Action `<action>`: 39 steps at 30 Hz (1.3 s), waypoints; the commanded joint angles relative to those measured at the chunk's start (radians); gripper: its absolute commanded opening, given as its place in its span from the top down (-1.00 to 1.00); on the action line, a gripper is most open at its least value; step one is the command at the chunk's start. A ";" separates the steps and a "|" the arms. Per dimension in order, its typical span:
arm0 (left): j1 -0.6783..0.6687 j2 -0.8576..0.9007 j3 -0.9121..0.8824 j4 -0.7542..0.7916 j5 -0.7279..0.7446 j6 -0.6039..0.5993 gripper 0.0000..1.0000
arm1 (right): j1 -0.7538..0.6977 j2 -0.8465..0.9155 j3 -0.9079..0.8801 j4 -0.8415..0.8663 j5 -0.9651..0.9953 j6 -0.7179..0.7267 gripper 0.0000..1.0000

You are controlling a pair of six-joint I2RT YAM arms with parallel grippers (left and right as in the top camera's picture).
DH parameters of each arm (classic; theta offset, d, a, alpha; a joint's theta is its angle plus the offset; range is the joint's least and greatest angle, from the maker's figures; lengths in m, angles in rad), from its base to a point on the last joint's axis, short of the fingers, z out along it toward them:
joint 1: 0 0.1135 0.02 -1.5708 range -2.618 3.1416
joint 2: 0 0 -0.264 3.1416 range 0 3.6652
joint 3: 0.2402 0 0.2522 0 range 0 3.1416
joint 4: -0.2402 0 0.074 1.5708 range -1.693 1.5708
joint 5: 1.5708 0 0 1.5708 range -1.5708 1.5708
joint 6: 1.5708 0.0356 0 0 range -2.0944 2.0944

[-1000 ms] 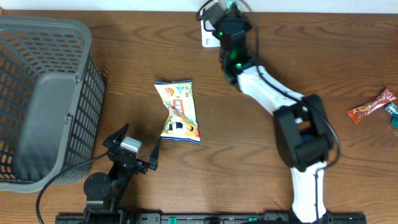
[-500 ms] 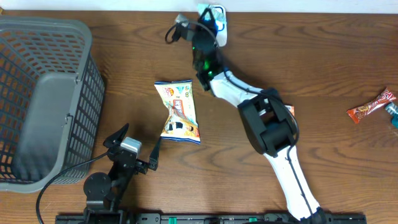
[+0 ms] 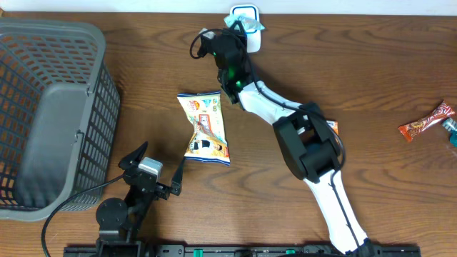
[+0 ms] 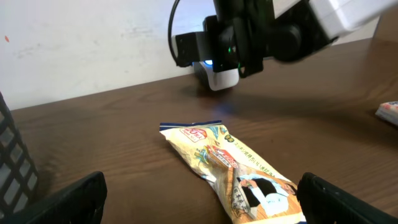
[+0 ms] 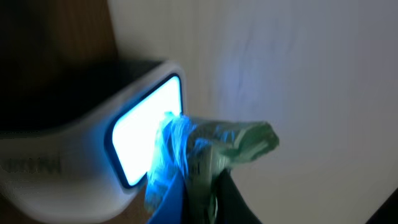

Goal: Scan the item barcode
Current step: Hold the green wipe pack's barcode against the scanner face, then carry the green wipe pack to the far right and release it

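A small green wrapper, crumpled and twisted, is pinched at its lower end in the closed right hand and sticks up out of the grip. Its left side sits just in front of the scanner and is washed blue by the light. Whether the two touch cannot be told. Any print on the wrapper is too blurred to read. The scanner is a white, rounded box whose dark-rimmed window glows pale blue. It stands at the far edge of the bench by the wall, lit face towards the wrapper.
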 commanded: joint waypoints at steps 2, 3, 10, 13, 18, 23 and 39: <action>0.006 -0.001 -0.029 -0.015 0.020 -0.001 -0.95 | -0.024 -0.196 -0.010 -0.163 0.045 0.182 0.98; 0.006 -0.001 -0.029 -0.015 0.020 -0.001 -0.96 | -0.031 -0.233 -0.010 -0.197 0.045 0.214 0.98; 0.006 -0.001 -0.029 -0.015 0.020 -0.001 -0.96 | -0.145 -0.489 -0.010 -0.516 -0.029 0.466 0.97; 0.006 -0.001 -0.029 -0.015 0.020 -0.001 -0.96 | -0.238 -0.541 -0.010 -0.617 -0.095 0.547 0.98; 0.006 -0.001 -0.029 -0.015 0.020 -0.001 -0.96 | -0.441 -0.537 -0.015 -0.676 -0.108 0.764 0.98; 0.006 -0.001 -0.029 -0.015 0.020 -0.001 -0.96 | -0.645 -0.487 -0.060 -0.716 -0.109 1.036 0.98; 0.006 -0.001 -0.029 -0.015 0.020 -0.001 -0.96 | -0.959 -0.389 -0.201 -0.821 -0.388 1.469 0.69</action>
